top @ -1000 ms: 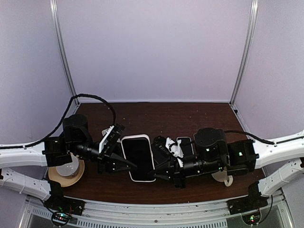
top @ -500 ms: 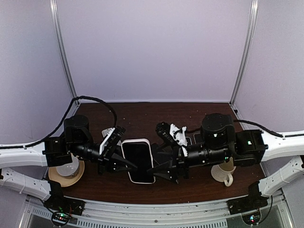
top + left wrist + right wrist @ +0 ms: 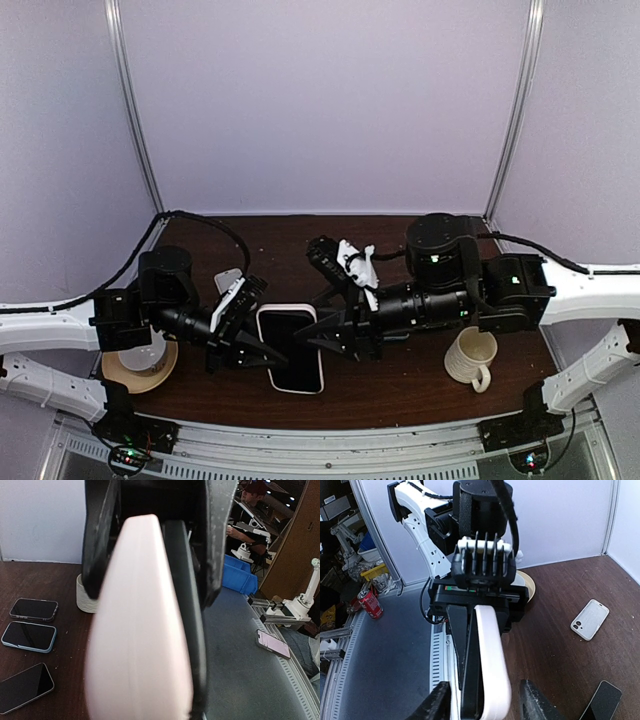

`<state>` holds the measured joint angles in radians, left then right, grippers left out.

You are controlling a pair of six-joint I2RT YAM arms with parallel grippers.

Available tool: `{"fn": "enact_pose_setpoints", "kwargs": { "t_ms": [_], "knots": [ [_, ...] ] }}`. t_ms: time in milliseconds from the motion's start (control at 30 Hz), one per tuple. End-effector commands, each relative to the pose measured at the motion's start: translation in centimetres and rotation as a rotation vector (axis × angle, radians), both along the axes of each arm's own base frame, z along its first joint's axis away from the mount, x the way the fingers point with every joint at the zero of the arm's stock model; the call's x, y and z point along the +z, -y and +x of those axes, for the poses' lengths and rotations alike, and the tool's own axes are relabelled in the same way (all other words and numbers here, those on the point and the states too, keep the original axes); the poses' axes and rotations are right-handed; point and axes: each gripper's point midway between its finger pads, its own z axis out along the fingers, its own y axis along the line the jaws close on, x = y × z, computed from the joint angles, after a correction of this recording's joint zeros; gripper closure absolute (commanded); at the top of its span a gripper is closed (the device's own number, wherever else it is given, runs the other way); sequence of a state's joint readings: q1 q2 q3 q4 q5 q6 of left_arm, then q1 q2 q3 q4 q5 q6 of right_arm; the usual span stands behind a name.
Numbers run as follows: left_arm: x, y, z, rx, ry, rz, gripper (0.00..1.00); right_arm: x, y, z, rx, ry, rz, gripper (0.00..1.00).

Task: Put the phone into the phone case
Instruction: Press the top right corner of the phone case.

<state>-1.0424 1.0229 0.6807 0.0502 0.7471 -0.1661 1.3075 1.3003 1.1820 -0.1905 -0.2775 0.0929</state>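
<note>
A black phone [image 3: 291, 346] lies in a white phone case [image 3: 321, 372] and is held up over the middle of the table. My left gripper [image 3: 262, 351] is shut on its left edge. In the left wrist view the white case [image 3: 142, 630] and the phone's black edge [image 3: 182, 605] fill the space between the left gripper [image 3: 155, 597] fingers. My right gripper [image 3: 322, 338] stands open at the right edge. In the right wrist view the right gripper [image 3: 485, 705] straddles the case [image 3: 492, 665] and the phone [image 3: 471, 665] without touching them.
A tan plate [image 3: 141, 366] with a white bowl on it sits at the left, and a cream mug [image 3: 471, 358] at the right. Three spare phones [image 3: 28, 636] lie on the table. A white phone [image 3: 603, 700] lies face down beyond.
The right gripper opened beside the phone's lower right edge and swung back and to the left along that edge. The left gripper kept its hold, and the phone shifted slightly nearer.
</note>
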Motion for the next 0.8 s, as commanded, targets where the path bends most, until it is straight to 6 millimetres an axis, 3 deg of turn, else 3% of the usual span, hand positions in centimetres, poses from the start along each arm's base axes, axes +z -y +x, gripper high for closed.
{"fn": "enact_pose_setpoints", "kwargs": {
  "t_ms": [0,100,167,300,433,500,567,767],
  "knots": [
    [3.5,0.2,-0.3,-0.020,0.076,-0.115,1.00,0.4,-0.7,0.1,0.016,-0.035,0.022,0.61],
    [3.5,0.2,-0.4,-0.026,0.072,-0.117,1.00,0.8,-1.1,0.0,0.029,-0.052,0.058,0.88],
    [3.5,0.2,-0.4,-0.027,0.069,-0.116,1.00,0.8,-1.2,0.2,0.024,-0.066,0.070,1.00],
    [3.5,0.3,-0.2,-0.017,0.066,-0.113,1.00,0.9,-1.0,0.6,0.006,-0.078,0.082,1.00],
    [3.4,0.4,0.3,0.012,0.066,-0.106,0.64,2.1,-0.7,0.7,-0.003,-0.074,0.111,1.00],
    [3.2,0.5,0.4,0.021,0.064,-0.099,0.58,2.9,-0.4,0.7,-0.006,-0.066,0.131,1.00],
    [2.9,0.6,0.6,0.025,0.058,-0.088,0.62,3.7,-0.1,0.6,-0.001,-0.056,0.156,1.00],
    [2.8,0.7,0.6,0.021,0.046,-0.075,0.95,5.1,0.9,0.3,0.005,-0.032,0.186,1.00]
  ]
}}
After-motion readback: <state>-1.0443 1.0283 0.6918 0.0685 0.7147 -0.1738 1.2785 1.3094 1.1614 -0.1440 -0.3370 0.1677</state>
